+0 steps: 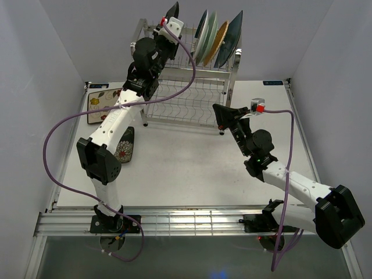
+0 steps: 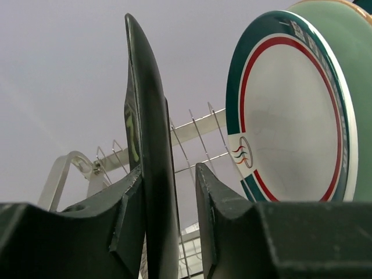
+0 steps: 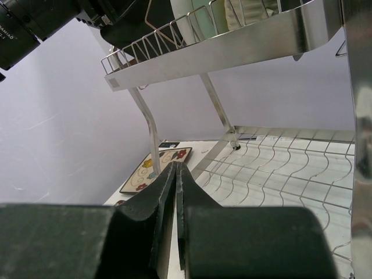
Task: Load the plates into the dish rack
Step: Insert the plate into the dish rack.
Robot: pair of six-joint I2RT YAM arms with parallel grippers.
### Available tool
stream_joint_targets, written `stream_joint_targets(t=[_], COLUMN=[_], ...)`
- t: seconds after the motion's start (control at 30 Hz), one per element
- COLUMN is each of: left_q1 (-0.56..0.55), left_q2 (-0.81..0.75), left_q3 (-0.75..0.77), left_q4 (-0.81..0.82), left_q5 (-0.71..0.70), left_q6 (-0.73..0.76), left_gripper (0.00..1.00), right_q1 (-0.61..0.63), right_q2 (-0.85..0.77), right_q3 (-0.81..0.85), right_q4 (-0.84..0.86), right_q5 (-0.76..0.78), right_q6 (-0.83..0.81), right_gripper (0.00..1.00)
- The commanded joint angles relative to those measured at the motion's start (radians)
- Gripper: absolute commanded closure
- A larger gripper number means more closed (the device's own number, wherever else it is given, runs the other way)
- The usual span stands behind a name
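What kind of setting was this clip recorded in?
Likely a lab test cell, not a kitchen: a white table boxed in by plain walls, two bolted arms, and a steel dish rack staged with plates.

Both arms [image 1: 110, 125] have white links and black joints. A purple cable [image 1: 55, 139] trails each. Behind the black fingers [image 3: 165, 192] sit white camera blocks [image 1: 173, 24], apparently red-tipped.

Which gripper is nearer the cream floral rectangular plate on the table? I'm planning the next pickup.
Left. The left gripper is up at the dish rack's top tier, above and behind the cream floral plate; the right gripper is across the rack's front.
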State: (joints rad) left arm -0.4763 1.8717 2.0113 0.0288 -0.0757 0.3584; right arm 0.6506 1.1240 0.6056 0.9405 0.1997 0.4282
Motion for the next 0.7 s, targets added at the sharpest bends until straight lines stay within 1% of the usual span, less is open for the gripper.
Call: stream_joint_targets(t=[0.0,0.1,0.13,0.17,0.23,0.27,0.3,0.53,0.67], left_q1=[-0.002,-0.004,-0.004,-0.005,-0.007,-0.008,-0.008,-0.021,-0.022], left_q2=[-0.040,-0.031,-0.026,-0.025,-0.013,-0.009,-0.008,-0.011,-0.008], left_q3=[0.006,0.020,0.026,0.035,0.063,0.072,0.089,0.121,0.148], left_q4=[-0.023,-0.072,-0.078,-0.084,-0.101,-0.105,-0.110,-0.115,-0.101], left_q5=[-0.006,0.010,0.013,0.016,0.014,0.014,0.016,0.024,0.002], left_q6=[0.030,0.030,0.028,0.028,0.024,0.021,0.017,-0.018,-0.059], left_gripper=[0.58,0.62,0.65,0.74,0.87,0.98,1.00,1.00,1.00], right_q1=[-0.002,-0.002,-0.002,-0.002,-0.002,-0.002,-0.003,-0.009,-0.014], right_q2=[-0.012,-0.013,-0.013,-0.015,-0.015,-0.015,-0.015,-0.024,-0.039], right_q3=[-0.009,-0.012,-0.012,-0.013,-0.017,-0.017,-0.020,-0.030,-0.044], right_q4=[0.043,0.043,0.043,0.043,0.041,0.041,0.043,0.041,0.043], right_q5=[0.015,0.020,0.021,0.026,0.027,0.029,0.029,0.030,0.030], right_q6=[0.003,0.003,0.003,0.003,0.001,0.001,0.001,0.003,0.004], right_gripper=[0.92,0.91,0.92,0.92,0.91,0.91,0.91,0.91,0.91])
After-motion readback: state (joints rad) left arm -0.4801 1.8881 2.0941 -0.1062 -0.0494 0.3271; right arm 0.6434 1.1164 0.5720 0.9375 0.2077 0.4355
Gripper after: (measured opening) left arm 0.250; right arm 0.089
